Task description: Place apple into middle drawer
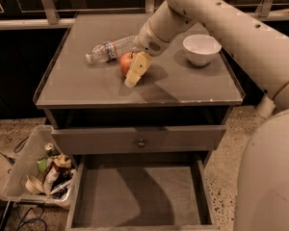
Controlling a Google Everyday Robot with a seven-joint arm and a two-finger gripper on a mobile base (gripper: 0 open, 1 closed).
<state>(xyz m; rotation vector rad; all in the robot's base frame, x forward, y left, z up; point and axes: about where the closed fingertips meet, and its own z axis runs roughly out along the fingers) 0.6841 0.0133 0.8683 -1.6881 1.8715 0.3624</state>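
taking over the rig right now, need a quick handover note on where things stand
Gripper: low on the cabinet top, right against the apple; can't tell if it has a hold.
Middle drawer: pulled open below, no apple in it.
Done: drawer open, gripper at apple.
Left: secure the apple, lift, lower into drawer, release.
Water bottle lies just behind the apple.
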